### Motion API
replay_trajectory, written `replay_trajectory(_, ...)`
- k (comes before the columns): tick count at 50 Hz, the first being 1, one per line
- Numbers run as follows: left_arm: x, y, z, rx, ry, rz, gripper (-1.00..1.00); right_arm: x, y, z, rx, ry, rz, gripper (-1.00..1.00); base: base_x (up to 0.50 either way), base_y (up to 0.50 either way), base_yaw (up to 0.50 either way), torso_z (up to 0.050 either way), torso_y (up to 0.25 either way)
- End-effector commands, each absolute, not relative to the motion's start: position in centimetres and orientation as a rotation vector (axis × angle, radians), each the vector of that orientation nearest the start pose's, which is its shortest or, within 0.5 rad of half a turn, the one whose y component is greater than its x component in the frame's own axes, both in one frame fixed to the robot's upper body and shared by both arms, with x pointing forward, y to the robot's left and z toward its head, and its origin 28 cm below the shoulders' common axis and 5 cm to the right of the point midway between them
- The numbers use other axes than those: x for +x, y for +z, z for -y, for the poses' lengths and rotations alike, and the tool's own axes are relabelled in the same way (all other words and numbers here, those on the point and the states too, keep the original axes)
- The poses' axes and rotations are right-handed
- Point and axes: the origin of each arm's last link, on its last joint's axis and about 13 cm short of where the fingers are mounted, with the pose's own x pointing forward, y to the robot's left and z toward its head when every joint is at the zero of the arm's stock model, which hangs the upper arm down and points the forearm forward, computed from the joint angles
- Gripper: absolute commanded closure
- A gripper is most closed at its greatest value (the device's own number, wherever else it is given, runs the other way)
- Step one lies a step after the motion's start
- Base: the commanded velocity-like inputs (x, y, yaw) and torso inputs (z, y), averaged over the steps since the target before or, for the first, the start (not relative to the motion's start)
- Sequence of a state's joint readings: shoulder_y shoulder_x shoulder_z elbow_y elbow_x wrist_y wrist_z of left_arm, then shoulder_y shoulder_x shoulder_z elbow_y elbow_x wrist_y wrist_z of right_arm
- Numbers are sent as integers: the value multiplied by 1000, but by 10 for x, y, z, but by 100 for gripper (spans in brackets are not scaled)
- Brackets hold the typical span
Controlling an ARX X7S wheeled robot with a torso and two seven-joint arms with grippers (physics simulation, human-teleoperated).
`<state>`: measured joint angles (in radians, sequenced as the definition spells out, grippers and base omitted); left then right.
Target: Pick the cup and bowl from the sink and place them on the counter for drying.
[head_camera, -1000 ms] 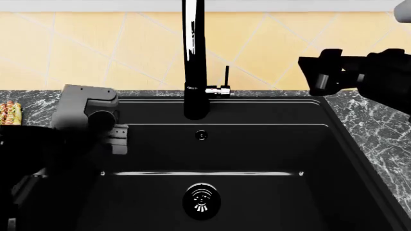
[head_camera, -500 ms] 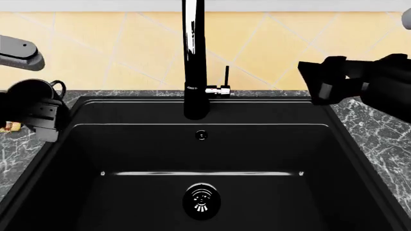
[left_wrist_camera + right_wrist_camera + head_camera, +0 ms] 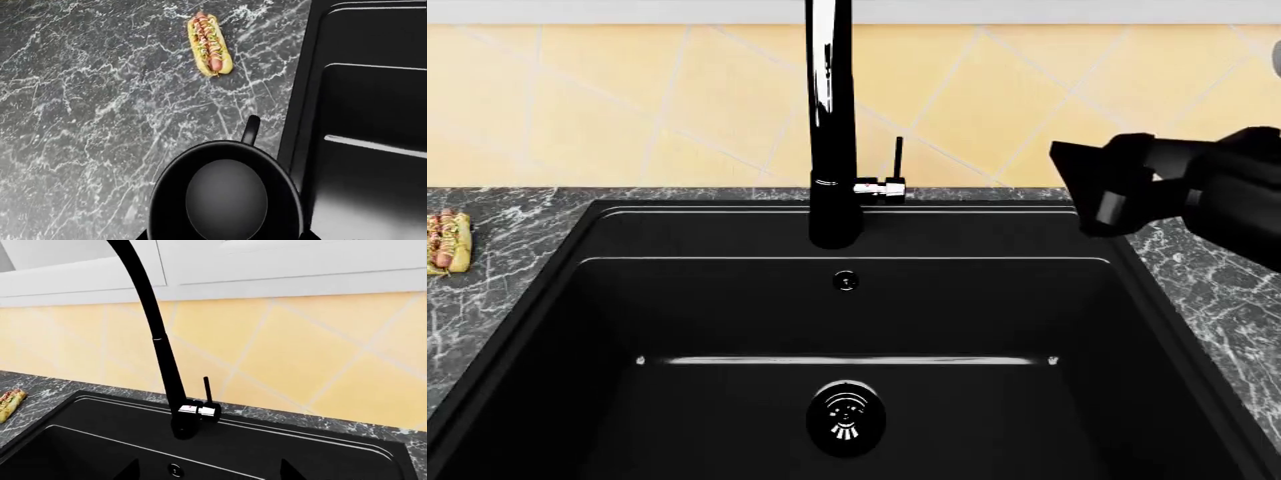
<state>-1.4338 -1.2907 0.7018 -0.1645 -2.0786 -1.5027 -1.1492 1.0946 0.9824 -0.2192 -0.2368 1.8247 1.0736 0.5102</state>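
In the left wrist view, the glossy black cup (image 3: 225, 200) fills the space between my left gripper's (image 3: 223, 236) dark fingertips. I look down into its grey inside, and a small handle sticks out on its far side. It hangs over the marble counter (image 3: 87, 125), just left of the sink (image 3: 367, 125) rim. The left gripper is shut on it and is out of the head view. My right gripper (image 3: 1090, 185) hovers open and empty at the sink's (image 3: 961, 310) right rear corner. The bowl is out of view.
A hot dog (image 3: 211, 44) lies on the counter left of the sink, also visible as the hot dog (image 3: 447, 242) in the head view. The tall black faucet (image 3: 830, 120) rises behind the basin. The drain strainer (image 3: 846, 418) sits in the basin floor. Tiled wall lies behind.
My left arm carried the cup up from the sink's left side and leftward, out of the head view. The right gripper drifted slightly lower in the head view.
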Motion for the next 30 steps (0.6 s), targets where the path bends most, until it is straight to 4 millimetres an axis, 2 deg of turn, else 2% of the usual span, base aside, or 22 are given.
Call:
replay_trajectory(1,193,303,-415,81,532,-848,100,225,311,203,114,377,-195,-100,0,0,0,0,0)
replay_trajectory(5,196,294,-424,55,561,-877,100,225,310,204,125,370,-194,-100,0,0,0,0,0)
replay_trajectory(18,191,296,-450,4,654,-896,100,223,306,205,130,371,-205,-100,0,0,0,0,1)
replay_trajectory(30,194,285,-461,-31,701,-918,100,225,306,203,129,378,-213,-100,0,0,0,0,0)
